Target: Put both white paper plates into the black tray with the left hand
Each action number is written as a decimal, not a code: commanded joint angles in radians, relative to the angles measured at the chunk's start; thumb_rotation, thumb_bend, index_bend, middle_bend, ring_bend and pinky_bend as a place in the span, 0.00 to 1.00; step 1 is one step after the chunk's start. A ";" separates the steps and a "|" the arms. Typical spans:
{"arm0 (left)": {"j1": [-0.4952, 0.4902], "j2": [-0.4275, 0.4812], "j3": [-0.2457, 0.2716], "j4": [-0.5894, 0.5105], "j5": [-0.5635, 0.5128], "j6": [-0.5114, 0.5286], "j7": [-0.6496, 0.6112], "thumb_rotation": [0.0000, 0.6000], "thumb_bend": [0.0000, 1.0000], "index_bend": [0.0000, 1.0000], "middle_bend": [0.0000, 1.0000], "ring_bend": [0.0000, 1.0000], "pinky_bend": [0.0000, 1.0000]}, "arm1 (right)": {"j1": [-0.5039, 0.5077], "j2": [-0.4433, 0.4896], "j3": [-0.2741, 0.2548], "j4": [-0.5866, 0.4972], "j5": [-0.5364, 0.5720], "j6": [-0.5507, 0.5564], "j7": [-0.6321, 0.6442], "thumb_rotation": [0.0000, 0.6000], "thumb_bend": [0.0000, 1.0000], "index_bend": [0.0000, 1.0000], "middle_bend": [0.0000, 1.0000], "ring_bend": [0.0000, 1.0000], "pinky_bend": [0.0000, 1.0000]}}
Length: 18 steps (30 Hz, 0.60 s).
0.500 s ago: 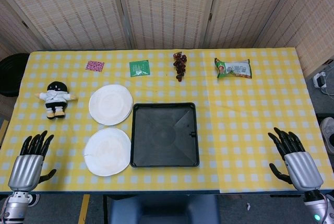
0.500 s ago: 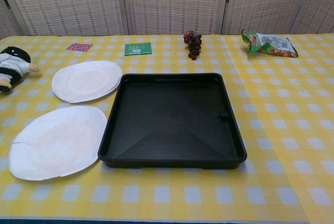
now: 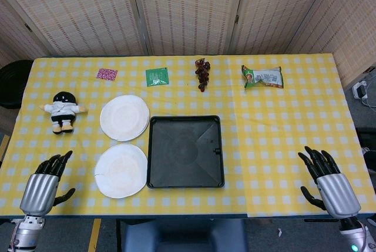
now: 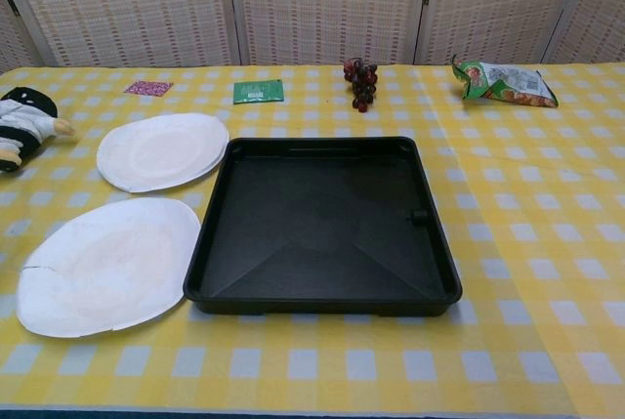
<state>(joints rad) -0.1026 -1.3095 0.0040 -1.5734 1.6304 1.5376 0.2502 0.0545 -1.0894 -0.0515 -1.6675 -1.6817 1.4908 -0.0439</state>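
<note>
Metal-grey left hand (image 3: 41, 190) has edged inward toward the near white paper plate (image 3: 121, 170), fingers half curled, holding nothing — the reach is only starting. Both plates, the far round white one (image 3: 124, 117) included, lie beside the square black plastic tray (image 3: 185, 151). Right hand (image 3: 332, 182) hangs open. Only the head view shows either hand — the chest view sees just the counter.

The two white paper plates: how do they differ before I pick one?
The near plate looks stained, with a crack at its left rim; the far plate looks clean and whole. The near plate lies closer to the left hand. Both lie flat beside the black tray, outside it.
</note>
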 commanded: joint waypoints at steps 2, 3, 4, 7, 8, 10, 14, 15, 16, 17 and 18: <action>0.009 -0.042 0.023 0.010 0.054 0.028 0.000 1.00 0.19 0.42 0.87 0.83 0.94 | 0.000 -0.005 0.000 0.000 0.000 -0.002 -0.008 1.00 0.38 0.00 0.00 0.00 0.00; 0.010 -0.052 0.027 0.013 0.076 0.042 0.004 1.00 0.19 0.48 0.94 0.90 0.98 | 0.002 -0.007 -0.001 0.000 0.001 -0.007 -0.010 1.00 0.38 0.00 0.00 0.00 0.00; 0.010 -0.059 0.032 0.018 0.093 0.049 0.008 1.00 0.19 0.55 0.98 0.96 1.00 | 0.003 -0.008 -0.001 0.000 0.001 -0.011 -0.011 1.00 0.38 0.00 0.00 0.00 0.00; 0.013 -0.075 0.054 0.027 0.105 0.030 0.026 1.00 0.19 0.62 1.00 1.00 1.00 | 0.006 -0.007 -0.004 0.001 -0.001 -0.018 -0.011 1.00 0.38 0.00 0.00 0.00 0.00; 0.015 -0.076 0.065 0.020 0.097 0.011 0.033 1.00 0.19 0.60 1.00 1.00 1.00 | 0.006 -0.005 -0.005 0.000 -0.002 -0.018 -0.007 1.00 0.38 0.00 0.00 0.00 0.00; 0.018 -0.078 0.081 0.006 0.086 -0.014 0.040 1.00 0.19 0.54 1.00 1.00 1.00 | 0.005 -0.002 -0.005 0.000 -0.005 -0.013 0.000 1.00 0.38 0.00 0.00 0.00 0.00; 0.022 -0.097 0.104 0.019 0.098 -0.034 0.048 1.00 0.19 0.51 1.00 1.00 1.00 | 0.002 0.004 -0.005 -0.003 -0.007 -0.004 0.012 1.00 0.38 0.00 0.00 0.00 0.00; 0.022 -0.104 0.109 0.024 0.098 -0.042 0.046 1.00 0.19 0.51 1.00 1.00 1.00 | 0.002 0.005 -0.004 -0.002 -0.007 -0.003 0.013 1.00 0.38 0.00 0.00 0.00 0.00; 0.021 -0.112 0.109 0.028 0.097 -0.046 0.044 1.00 0.19 0.51 1.00 1.00 1.00 | 0.002 0.005 -0.004 -0.002 -0.006 -0.004 0.013 1.00 0.38 0.00 0.00 0.00 0.00; 0.019 -0.120 0.108 0.036 0.096 -0.052 0.042 1.00 0.19 0.52 1.00 1.00 1.00 | 0.003 0.005 -0.004 -0.002 -0.004 -0.006 0.014 1.00 0.38 0.00 0.00 0.00 0.00; 0.016 -0.128 0.106 0.044 0.094 -0.058 0.041 1.00 0.19 0.52 1.00 1.00 1.00 | 0.004 0.005 -0.004 -0.002 -0.003 -0.009 0.014 1.00 0.38 0.00 0.00 0.00 0.00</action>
<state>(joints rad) -0.0835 -1.4276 0.1105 -1.5392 1.7261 1.4873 0.2935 0.0577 -1.0845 -0.0554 -1.6693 -1.6859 1.4831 -0.0302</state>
